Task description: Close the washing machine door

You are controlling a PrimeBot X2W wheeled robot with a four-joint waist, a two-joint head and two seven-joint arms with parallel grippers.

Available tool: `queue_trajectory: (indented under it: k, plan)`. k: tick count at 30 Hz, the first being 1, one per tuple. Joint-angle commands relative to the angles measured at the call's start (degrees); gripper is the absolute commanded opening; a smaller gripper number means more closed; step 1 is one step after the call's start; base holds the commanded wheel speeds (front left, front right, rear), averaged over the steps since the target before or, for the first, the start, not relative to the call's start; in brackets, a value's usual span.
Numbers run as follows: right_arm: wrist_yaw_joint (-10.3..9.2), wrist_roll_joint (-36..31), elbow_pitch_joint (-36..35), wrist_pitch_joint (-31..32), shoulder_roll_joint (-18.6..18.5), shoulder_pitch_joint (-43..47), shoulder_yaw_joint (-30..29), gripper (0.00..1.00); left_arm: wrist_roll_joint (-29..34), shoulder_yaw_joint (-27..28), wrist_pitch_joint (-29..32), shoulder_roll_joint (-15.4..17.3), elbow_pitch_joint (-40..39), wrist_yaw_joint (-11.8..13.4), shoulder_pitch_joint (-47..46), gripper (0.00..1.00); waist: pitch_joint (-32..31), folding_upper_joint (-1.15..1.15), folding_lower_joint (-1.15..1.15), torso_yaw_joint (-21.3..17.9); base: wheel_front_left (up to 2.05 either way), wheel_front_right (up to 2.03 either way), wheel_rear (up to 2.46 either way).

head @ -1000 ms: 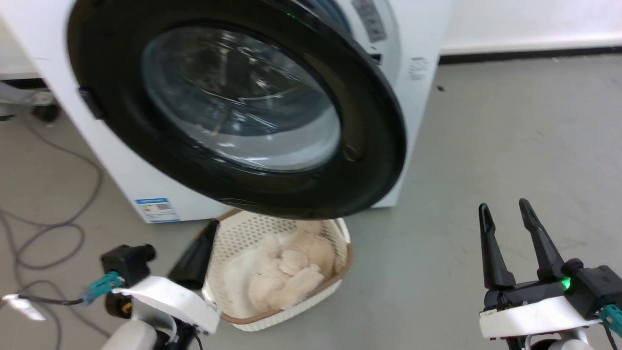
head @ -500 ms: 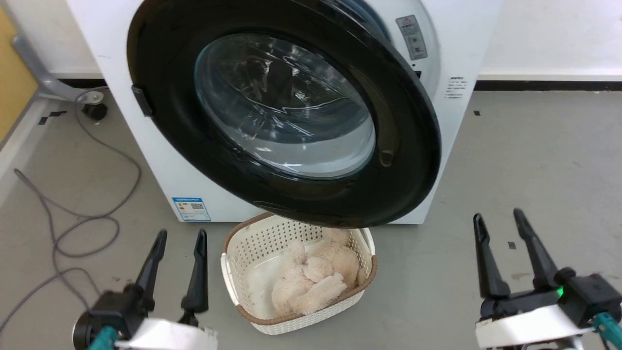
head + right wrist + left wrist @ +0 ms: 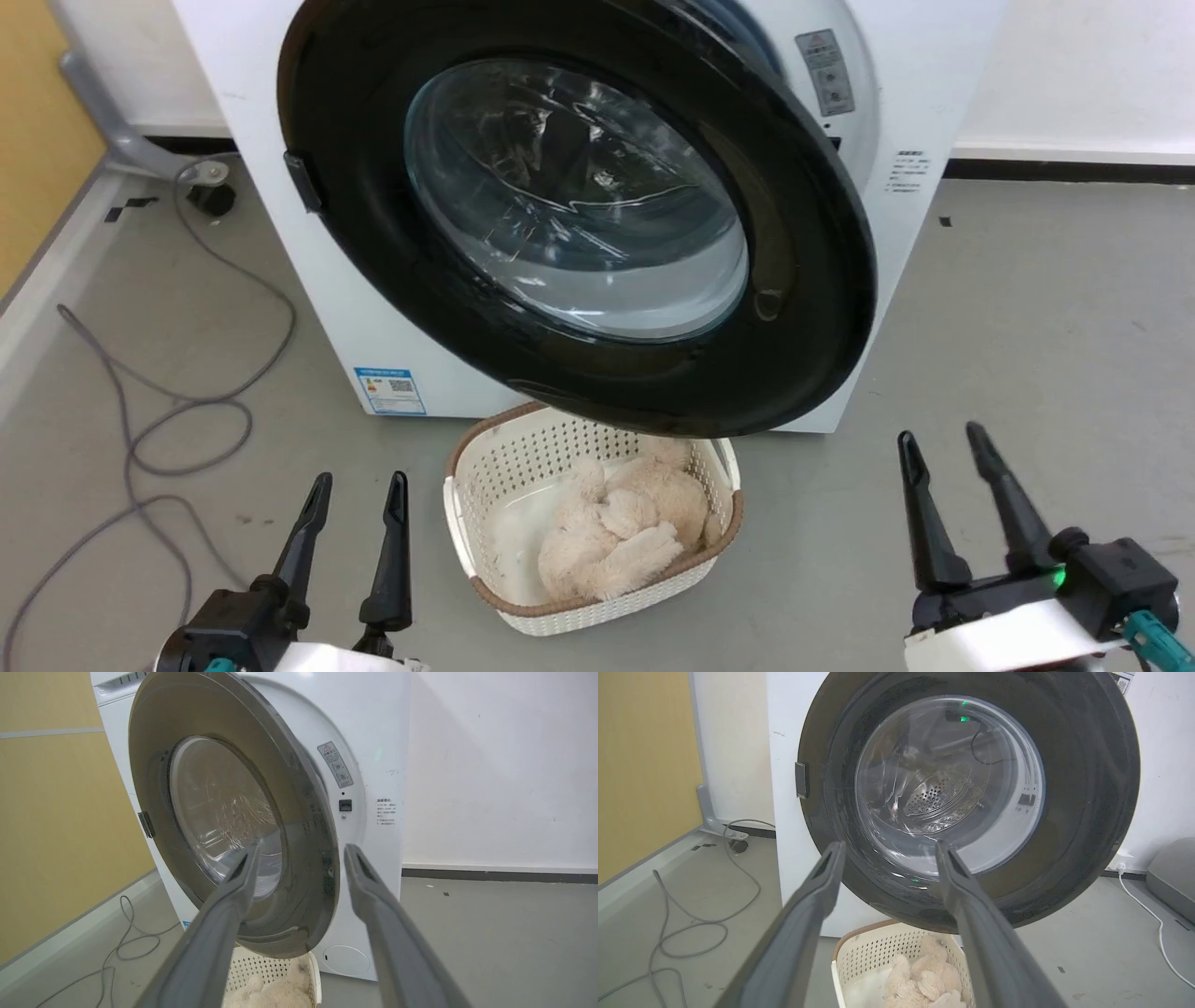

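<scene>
The washing machine (image 3: 317,289) is a white box with a blue-white sticker (image 3: 390,390) low on its front. Its door (image 3: 812,280), black-rimmed with a bulging glass window (image 3: 579,196), stands ajar: it is attached at the left and its right edge is swung out from the front, as the right wrist view shows (image 3: 308,826). My left gripper (image 3: 360,481) is open at the lower left, well short of the door, fingers pointing at the window (image 3: 889,844). My right gripper (image 3: 939,435) is open at the lower right, below the door's free edge (image 3: 302,849). Both hold nothing.
A cream perforated basket (image 3: 523,457) with a beige plush toy (image 3: 616,541) sits on the floor under the door's lower rim, between my grippers. Grey cables (image 3: 187,411) loop on the floor at the left. A yellow wall (image 3: 37,112) is at the far left, bare grey floor at the right.
The head camera has shifted, moving the whole scene right. My left gripper has turned slightly and gone from closed to open at the lower left. The door's angle looks unchanged.
</scene>
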Motion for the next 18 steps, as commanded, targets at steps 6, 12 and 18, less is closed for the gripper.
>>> queue_trajectory:
  k: [6, 12, 18]
  plan:
    - [0.03, 0.76, -0.25, -0.25, -2.53, -0.56, 2.46, 0.0, 0.75, 0.23, -0.25, -0.87, 0.63, -1.41, -1.45, 1.0, 2.14, 0.0, 0.0, 1.94, 0.0, 0.0, 0.0]
    - [0.03, 5.23, 0.53, -0.25, -8.38, -5.16, 8.26, 0.0, 1.35, -0.62, -0.25, -1.18, 0.77, -2.04, -3.53, 1.0, 5.68, 0.0, 0.0, 4.17, 0.0, 0.0, 0.0]
    - [0.03, 9.71, 3.38, -0.22, -18.65, -14.02, 15.89, 0.0, 1.32, -1.62, -0.25, -1.32, 0.7, -2.36, -6.09, 1.0, 9.3, 0.0, 0.0, 6.35, 0.0, 0.0, 0.0]
